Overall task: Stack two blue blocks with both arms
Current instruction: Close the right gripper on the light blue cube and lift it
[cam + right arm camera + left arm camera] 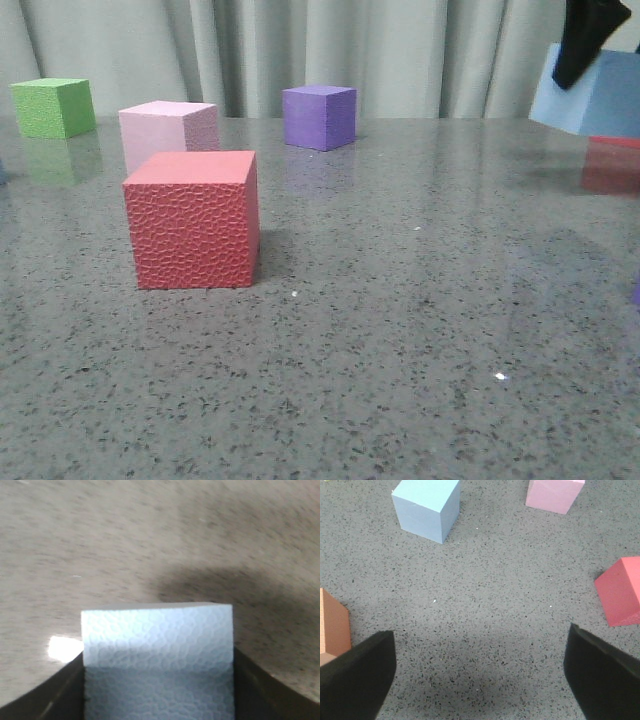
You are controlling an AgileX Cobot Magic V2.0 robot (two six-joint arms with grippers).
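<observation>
Blue block (157, 660) held in right hand (585, 50), left hand (480, 680) wide over bare table (485, 605).

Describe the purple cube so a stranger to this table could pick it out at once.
Start at the grey curtain behind the speckled table. Along the table's far edge, near the middle, stands the purple cube, alone and clear of both arms. It is the darkest block there; the pink cube and green cube stand further left, the red cube much nearer the camera.
</observation>
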